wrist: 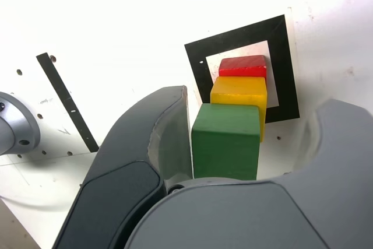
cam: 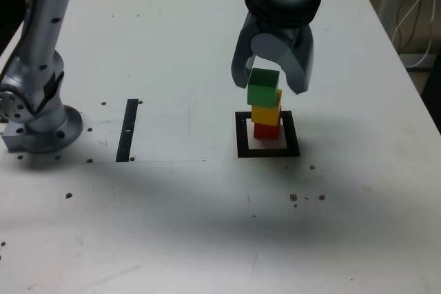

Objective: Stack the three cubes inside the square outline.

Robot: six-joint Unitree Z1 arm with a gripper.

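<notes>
I count three cubes: one red cube (cam: 267,130), one yellow cube (cam: 266,114) and one green cube (cam: 263,88). I see one black tape square outline (cam: 242,135) and one straight black strip (cam: 127,129) off to the exterior view's left. There is one arm with one gripper (cam: 272,82), on one white table (cam: 207,225).

a lab: white drilled table (cam: 172,25), bolted arm base (cam: 41,129).
</notes>
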